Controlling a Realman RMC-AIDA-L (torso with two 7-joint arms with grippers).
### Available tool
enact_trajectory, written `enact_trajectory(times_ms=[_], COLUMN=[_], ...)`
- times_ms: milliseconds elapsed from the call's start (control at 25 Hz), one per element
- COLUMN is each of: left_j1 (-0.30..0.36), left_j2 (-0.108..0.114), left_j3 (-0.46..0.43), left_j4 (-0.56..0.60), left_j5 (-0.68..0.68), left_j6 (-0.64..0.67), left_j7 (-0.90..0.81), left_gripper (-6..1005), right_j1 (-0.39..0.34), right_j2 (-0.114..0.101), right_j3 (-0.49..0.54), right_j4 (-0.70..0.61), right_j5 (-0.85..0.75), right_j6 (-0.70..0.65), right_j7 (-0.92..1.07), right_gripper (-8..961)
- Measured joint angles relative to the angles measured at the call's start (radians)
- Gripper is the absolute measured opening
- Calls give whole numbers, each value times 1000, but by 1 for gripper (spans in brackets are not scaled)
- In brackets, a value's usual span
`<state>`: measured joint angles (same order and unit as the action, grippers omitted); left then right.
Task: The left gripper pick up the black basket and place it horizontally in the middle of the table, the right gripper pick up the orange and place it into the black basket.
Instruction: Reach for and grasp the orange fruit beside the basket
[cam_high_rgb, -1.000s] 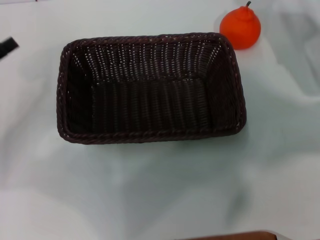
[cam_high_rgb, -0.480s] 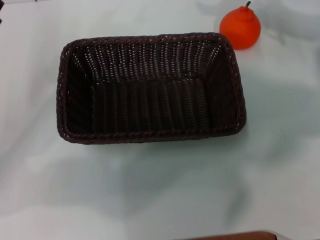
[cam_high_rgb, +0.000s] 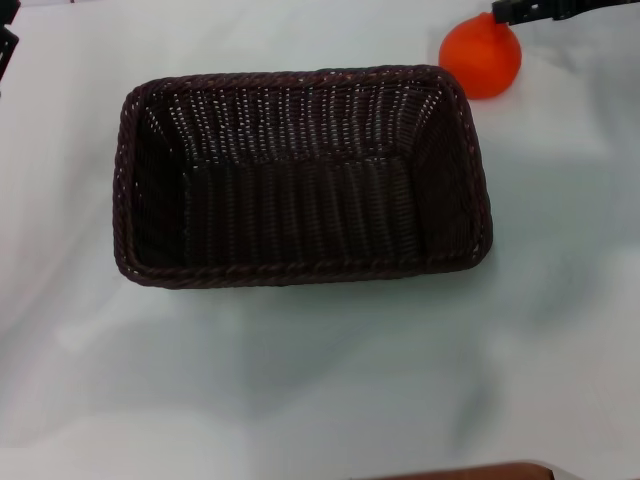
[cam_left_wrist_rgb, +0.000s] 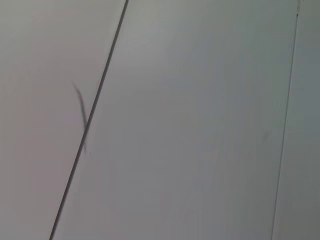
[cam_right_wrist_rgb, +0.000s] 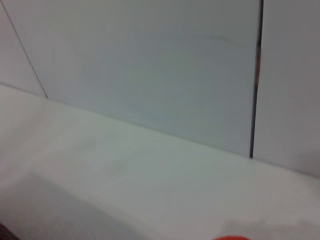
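Basket (cam_high_rgb: 300, 177) sits lengthwise mid-tabletop (cam_high_rgb: 320, 380), ready to receive; orange (cam_high_rgb: 479, 58) just beyond its far right corner, right claw (cam_high_rgb: 540, 10) above it, grip state unclear; left claw (cam_high_rgb: 6, 30) parked at edge.

The basket (cam_high_rgb: 300, 175) fills the frame's centre, its open interior unobstructed from above. The orange (cam_high_rgb: 480, 58) sits just off the basket's upper-right corner, with the right gripper (cam_high_rgb: 545, 10) directly over its top at the upper edge. Bare table (cam_high_rgb: 320, 380) spans the lower frame.
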<state>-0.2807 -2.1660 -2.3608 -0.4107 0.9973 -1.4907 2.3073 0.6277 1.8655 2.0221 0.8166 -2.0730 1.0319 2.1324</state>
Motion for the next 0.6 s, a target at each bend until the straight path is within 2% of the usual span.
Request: enact_trajectory(times_ms=[40, 160, 200, 240, 400, 600], left_j1=[0, 3, 3, 3, 2, -9], left_j2=[0, 0, 0, 0, -1, -1], left_j3=[0, 0, 0, 0, 0, 0], left_j4=[0, 8, 12, 15, 18, 42], left_j5=[0, 0, 0, -1, -2, -12], left_j6=[0, -2, -2, -2, -2, -1], left_j7=[0, 0, 0, 0, 1, -4], left_gripper=[568, 569, 569, 569, 569, 568], right_j1=[0, 19, 33, 33, 54, 73], right_j2=[0, 27, 44, 44, 71, 100], right_j3=[0, -1, -2, -2, -3, -3], right_j4=[0, -50, -86, -86, -142, -198], right_j5=[0, -30, -36, -36, -39, -41], right_j6=[0, -59, -94, -94, -159, -238], right_j7=[0, -21, -47, -47, -93, -147], right_gripper=[945, 945, 945, 945, 946, 874])
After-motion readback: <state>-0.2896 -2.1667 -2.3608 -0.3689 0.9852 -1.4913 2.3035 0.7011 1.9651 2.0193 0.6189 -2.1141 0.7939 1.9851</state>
